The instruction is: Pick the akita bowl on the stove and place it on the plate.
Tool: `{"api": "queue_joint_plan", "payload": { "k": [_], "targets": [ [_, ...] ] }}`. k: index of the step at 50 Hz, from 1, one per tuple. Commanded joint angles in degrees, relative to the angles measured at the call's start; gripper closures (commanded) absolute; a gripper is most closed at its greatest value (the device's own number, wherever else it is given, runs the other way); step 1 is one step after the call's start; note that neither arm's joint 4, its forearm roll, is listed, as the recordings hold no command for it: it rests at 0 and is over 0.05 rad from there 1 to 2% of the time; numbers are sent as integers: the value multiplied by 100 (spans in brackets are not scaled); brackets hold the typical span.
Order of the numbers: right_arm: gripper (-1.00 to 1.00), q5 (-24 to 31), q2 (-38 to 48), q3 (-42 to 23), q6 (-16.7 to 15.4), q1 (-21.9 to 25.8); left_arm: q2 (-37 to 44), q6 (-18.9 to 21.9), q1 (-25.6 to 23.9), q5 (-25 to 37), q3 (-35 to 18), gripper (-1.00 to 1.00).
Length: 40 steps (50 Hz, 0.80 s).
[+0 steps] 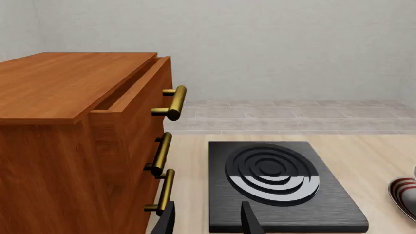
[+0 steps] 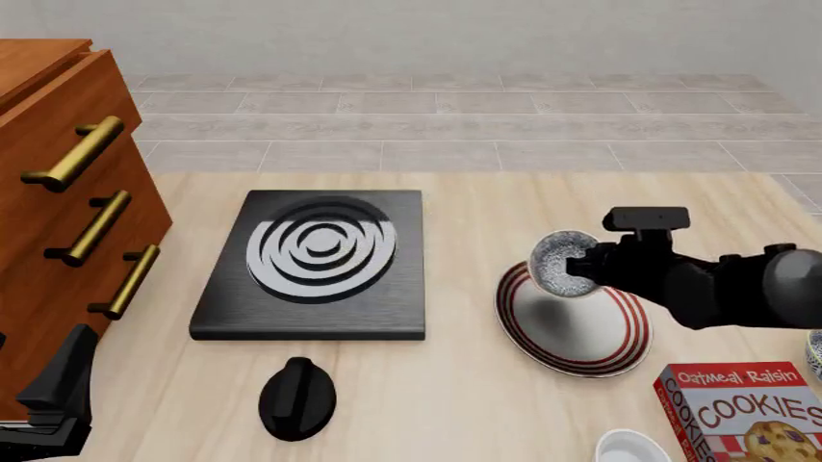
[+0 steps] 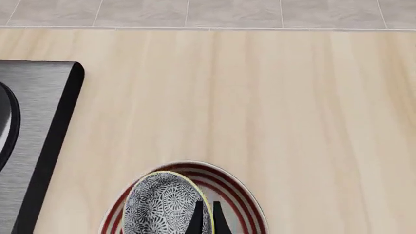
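The akita bowl (image 2: pixel 561 263) hangs tilted just above the plate (image 2: pixel 565 335), its speckled inside facing the front camera. My right gripper (image 2: pixel 588 271) is shut on the bowl's rim. In the right wrist view the bowl (image 3: pixel 162 204) lies over the red-ringed plate (image 3: pixel 231 190), with the gripper (image 3: pixel 206 217) pinching its edge. The stove (image 2: pixel 315 265) sits bare at the table's middle, left of the plate, and also shows in the wrist views (image 1: pixel 279 185) (image 3: pixel 39 122). My left gripper (image 1: pixel 209 220) is open and holds nothing, low at the near left (image 2: pixel 58 395).
A wooden drawer cabinet (image 2: pixel 64 192) with brass handles stands at the left, its top drawer ajar (image 1: pixel 130 97). A black oval knob (image 2: pixel 296 397) lies in front of the stove. A cookie box (image 2: pixel 745 414) and a plain white bowl (image 2: pixel 632 449) sit at the near right.
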Motion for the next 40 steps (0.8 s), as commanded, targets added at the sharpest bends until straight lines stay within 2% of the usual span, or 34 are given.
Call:
{"api": "queue_joint_plan", "payload": {
  "k": [1,16,22,40],
  "targets": [
    [100,-160,-72,231,101,-3,0,0,0,0,0,-100],
    [100,-226,-114,382,189,8,0,0,0,0,0,-100],
    [100,-244,-105,421,318,106,0,0,0,0,0,-100],
    [100,-497,194,522,366,131,0,0,0,0,0,-100]
  ]
}}
